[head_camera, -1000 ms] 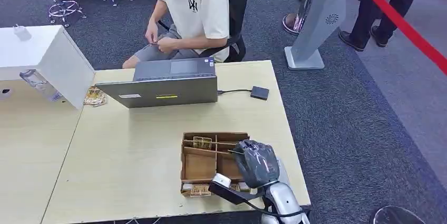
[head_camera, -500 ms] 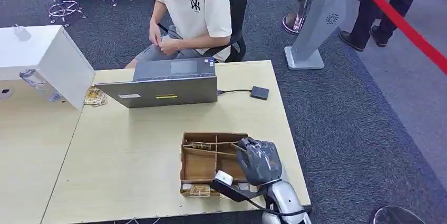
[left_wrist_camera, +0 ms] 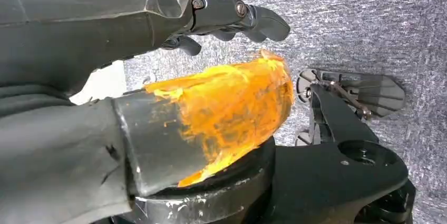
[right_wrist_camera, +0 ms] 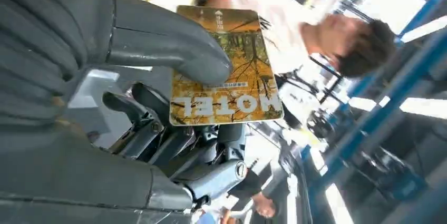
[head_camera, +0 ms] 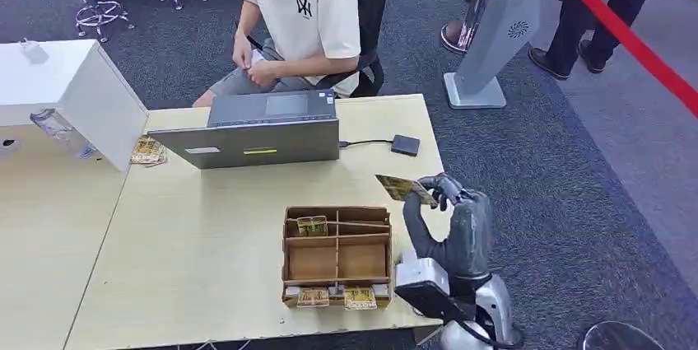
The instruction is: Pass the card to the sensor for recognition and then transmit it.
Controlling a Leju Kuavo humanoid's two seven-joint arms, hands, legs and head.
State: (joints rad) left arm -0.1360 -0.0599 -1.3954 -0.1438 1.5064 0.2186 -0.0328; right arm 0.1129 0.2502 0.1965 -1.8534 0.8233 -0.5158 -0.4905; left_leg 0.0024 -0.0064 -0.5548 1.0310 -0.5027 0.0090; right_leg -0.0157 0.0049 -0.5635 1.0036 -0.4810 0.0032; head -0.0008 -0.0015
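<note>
My right hand has come up out of the wooden tray and is now raised above the table's near right corner, with a card pinched at its top. A second ago it was down over the tray's right compartments with its back to the camera; now the tray lies bare just to its left and slightly nearer me, a few cards left along its front row. In the right wrist view the thumb presses across the card's printed face, autumn trees and the word HOTEL, with the darker fingers behind it, so I judge the pinch firm and the pick done.

My left hand hangs low over grey carpet, holding nothing, its fingers slightly apart from the orange-smeared thumb.

Beyond the raised hand and a little to its left, well apart, sits the small dark sensor on the table, cabled to the laptop. That is where the card must go next, I reckon: carried forward and lowered flat onto it. Farther still, behind the laptop, a seated person in a pale shirt has hardly shifted, hands in the lap. The card's free edge already tips toward the sensor.
</note>
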